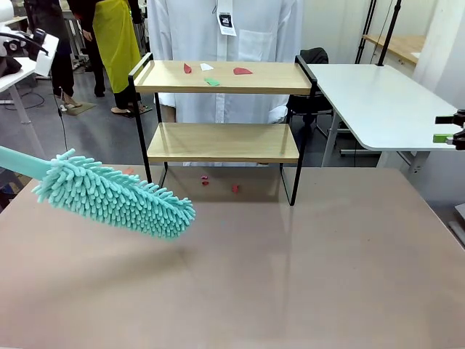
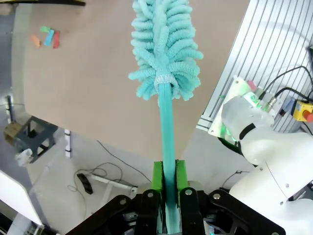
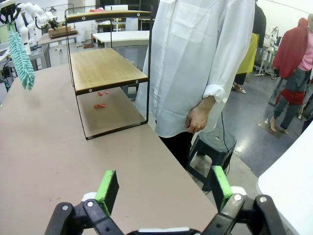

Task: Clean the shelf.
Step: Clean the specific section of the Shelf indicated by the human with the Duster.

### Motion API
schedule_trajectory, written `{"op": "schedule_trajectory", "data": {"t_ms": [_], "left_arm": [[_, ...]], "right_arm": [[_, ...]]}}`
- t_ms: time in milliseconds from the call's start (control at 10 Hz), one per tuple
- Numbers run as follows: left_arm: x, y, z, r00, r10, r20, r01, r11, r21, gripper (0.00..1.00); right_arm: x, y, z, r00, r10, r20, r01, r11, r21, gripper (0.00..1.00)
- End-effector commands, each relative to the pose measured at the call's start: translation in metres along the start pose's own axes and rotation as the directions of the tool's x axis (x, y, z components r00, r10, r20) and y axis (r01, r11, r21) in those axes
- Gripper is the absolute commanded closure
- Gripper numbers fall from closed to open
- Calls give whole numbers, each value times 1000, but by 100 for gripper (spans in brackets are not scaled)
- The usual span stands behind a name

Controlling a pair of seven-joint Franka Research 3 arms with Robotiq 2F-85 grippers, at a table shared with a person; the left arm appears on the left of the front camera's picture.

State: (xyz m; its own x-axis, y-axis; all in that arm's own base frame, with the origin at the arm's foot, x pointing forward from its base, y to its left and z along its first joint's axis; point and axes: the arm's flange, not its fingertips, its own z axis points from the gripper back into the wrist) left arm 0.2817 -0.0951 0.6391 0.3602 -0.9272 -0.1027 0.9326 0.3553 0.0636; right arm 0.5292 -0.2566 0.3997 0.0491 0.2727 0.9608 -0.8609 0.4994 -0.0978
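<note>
The shelf (image 1: 221, 142) stands at the far middle of the beige tabletop, with red, white and green scraps (image 1: 211, 73) on its top board. Its lower board is bare. A few red scraps (image 1: 234, 187) lie on the tabletop under it. My left gripper (image 2: 168, 178) is shut on the teal handle of a fluffy duster (image 2: 164, 44). The duster (image 1: 116, 196) hangs over the table's left part, short of the shelf and pointing at it. My right gripper (image 3: 164, 188) is open and holds nothing; it hovers at the right edge (image 1: 445, 129). The right wrist view shows the shelf (image 3: 105, 68) end-on.
A person in a white coat (image 1: 225, 43) stands close behind the shelf, one hand (image 3: 195, 120) hanging by its end. A white table (image 1: 378, 102) stands at the back right. Several coloured scraps (image 2: 46, 36) lie far off on the tabletop in the left wrist view.
</note>
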Motion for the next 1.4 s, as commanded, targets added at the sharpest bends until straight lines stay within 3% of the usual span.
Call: {"op": "schedule_trajectory", "data": {"t_ms": [0, 1300], "left_arm": [[-3, -2, -5, 1000, 8, 14, -8, 1000, -6, 87], [-3, -2, -5, 1000, 8, 14, -8, 1000, -6, 87]], "right_arm": [[8, 1, -2, 1000, -13, -20, 13, 1000, -12, 0], [8, 1, -2, 1000, -13, -20, 13, 1000, -12, 0]]}}
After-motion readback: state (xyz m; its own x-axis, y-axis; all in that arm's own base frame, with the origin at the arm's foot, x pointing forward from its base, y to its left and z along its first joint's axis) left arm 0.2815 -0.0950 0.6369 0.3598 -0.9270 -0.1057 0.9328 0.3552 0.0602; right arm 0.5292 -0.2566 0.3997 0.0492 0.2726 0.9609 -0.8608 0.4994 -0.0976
